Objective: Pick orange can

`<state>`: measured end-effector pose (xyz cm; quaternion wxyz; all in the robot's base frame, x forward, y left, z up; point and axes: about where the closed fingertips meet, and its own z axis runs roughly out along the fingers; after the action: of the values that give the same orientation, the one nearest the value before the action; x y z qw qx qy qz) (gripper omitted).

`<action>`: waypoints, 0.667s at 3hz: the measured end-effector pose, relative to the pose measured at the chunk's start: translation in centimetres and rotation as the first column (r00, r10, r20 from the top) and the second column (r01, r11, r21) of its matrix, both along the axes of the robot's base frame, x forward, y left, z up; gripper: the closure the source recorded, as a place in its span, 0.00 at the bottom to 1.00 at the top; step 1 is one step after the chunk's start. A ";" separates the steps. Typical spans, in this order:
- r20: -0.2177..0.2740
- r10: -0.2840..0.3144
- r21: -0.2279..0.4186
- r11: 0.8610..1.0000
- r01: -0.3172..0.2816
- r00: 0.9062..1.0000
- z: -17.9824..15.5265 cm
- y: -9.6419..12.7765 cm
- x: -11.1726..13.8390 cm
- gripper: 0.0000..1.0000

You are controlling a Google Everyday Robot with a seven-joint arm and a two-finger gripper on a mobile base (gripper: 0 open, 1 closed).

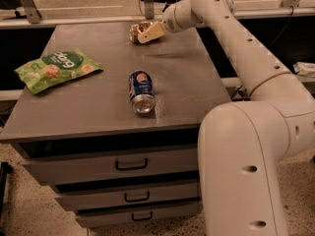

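Observation:
The orange can (135, 32), small, shiny golden-brown and crinkled, lies on its side at the far edge of the grey table top (192, 77). My gripper (149, 33) reaches in from the right at the end of the long white arm (231, 38). It is a little above the table top, right against the can's right side and overlapping it. The part of the can behind the gripper is hidden.
A blue soda can (141, 91) lies on its side near the middle of the table. A flat green snack bag (58, 69) lies at the left. Drawers (132, 164) are below the top. The near part of the robot's white arm is at the table's right front corner.

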<state>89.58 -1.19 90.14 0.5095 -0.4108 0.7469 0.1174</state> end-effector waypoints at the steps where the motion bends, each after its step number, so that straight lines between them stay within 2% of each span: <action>1: -0.042 -0.032 -0.028 0.999 0.031 0.999 -1.6 0.6 -0.1 0.00; 2: -0.063 -0.022 -0.028 0.999 0.020 0.998 -2.5 1.9 -0.4 0.00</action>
<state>89.20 0.66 87.61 0.4810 -0.4059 0.7685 0.1150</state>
